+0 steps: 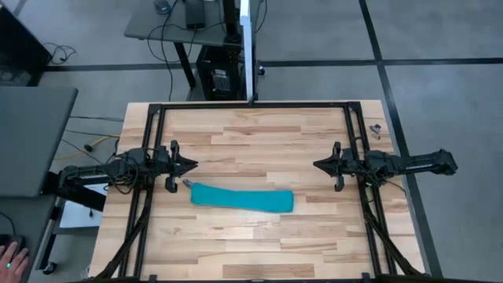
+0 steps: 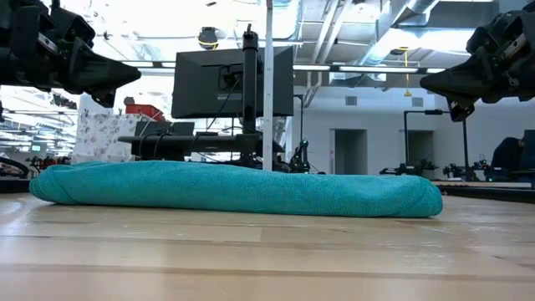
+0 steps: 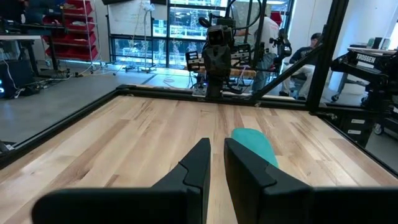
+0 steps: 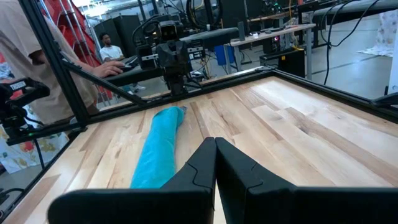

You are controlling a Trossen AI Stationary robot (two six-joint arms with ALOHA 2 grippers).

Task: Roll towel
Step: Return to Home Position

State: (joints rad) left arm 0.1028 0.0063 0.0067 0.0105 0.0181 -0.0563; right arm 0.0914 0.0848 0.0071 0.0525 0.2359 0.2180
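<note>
While both arms hang clear of it, the towel [image 1: 244, 197] lies rolled into a long teal tube near the middle of the wooden surface [image 1: 259, 244]. Seen from above, it sits a touch toward 7 o'clock from the centre, its length running from 9 to 3 o'clock with the 3 o'clock end slightly lower. The low view shows the roll [image 2: 234, 188] flat on the wood, rounded at both ends, with nothing touching it.

The left gripper [image 1: 192, 165] hovers at about 12 o'clock from the roll's 9 o'clock end, near it but raised off the wood, pointing toward 3 o'clock. Its fingers [image 3: 199, 163] are drawn almost together with only a thin slit between them, and they hold nothing. The towel's end [image 3: 252, 143] shows just past them.

The right gripper [image 1: 316, 164] sits at about 1 o'clock from the roll's other end, pointing back toward 9 o'clock and facing the left one across the surface. Its fingers [image 4: 202, 163] are pressed together and empty, with the towel [image 4: 155, 152] stretching away beside them.

A black frame [image 1: 251, 104] runs round the surface, and a person's hand [image 1: 12, 259] rests on a desk off the 8 o'clock corner.
</note>
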